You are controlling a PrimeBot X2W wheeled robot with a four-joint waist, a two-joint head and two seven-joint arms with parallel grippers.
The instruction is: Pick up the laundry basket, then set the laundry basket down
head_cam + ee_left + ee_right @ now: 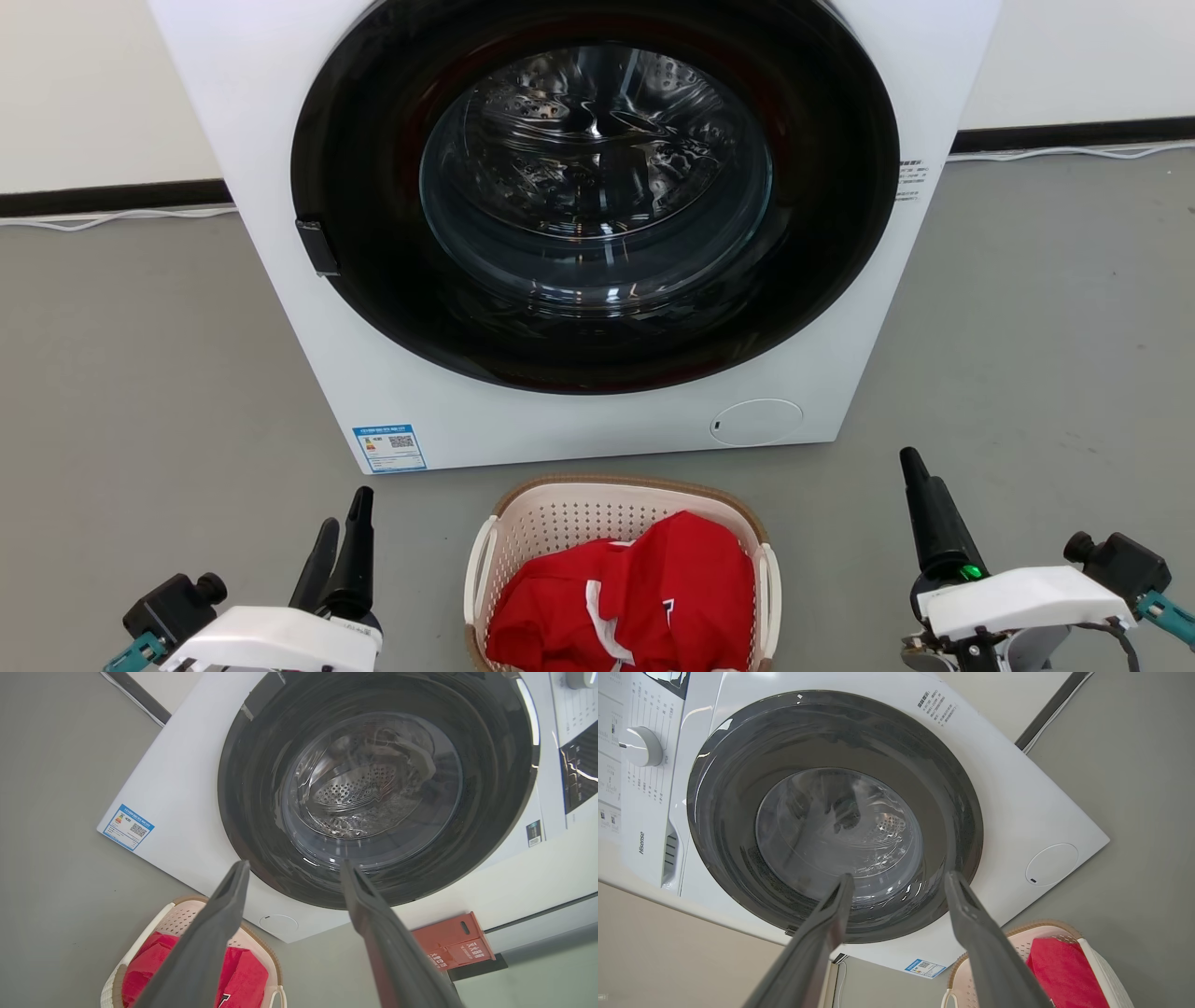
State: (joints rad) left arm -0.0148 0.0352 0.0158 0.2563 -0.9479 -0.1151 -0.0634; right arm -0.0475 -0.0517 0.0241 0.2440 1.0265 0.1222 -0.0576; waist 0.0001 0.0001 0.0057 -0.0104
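The light is bright and even, with only soft shadows on the grey floor (140,373). The glass door (596,177) of the washing machine (373,392) carries white reflections. The head view is sharp. Both wrist views bend straight lines at the edges and look slightly softer.

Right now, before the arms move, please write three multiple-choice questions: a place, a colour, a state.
1. Where is the basket?
A. on the floor in front of the washing machine
B. on top of it
C. inside its drum

2. What colour is the cloth in it?
A. blue
B. green
C. red

3. The left gripper and right gripper are:
A. shut on the handles
B. open and empty
C. one open, one shut

A: grey floor lies around it.
C: red fabric lies inside.
B: wrist views show wide gaps, nothing held.
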